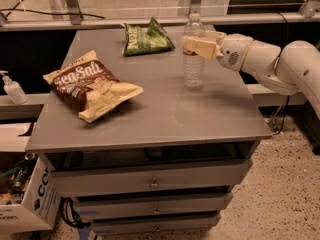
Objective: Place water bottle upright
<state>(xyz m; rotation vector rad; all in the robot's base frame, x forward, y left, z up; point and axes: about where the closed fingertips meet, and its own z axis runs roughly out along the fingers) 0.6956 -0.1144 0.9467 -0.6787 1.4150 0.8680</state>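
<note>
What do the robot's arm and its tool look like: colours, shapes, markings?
The glossy white arm has thick rounded segments and smooth joints. Its ball-like wrist shell bears a small round patch of dark dots. The pale yellow, blocky tool is at the upper part of the small clear ribbed plastic water bottle. No lettering shows on the arm.

We seem to be in a robot lab: the gripper (194, 40) hangs above a grey metal drawer cabinet (205, 176). Far left of it stand a pump bottle (12, 89) and a cardboard box (30, 211).
</note>
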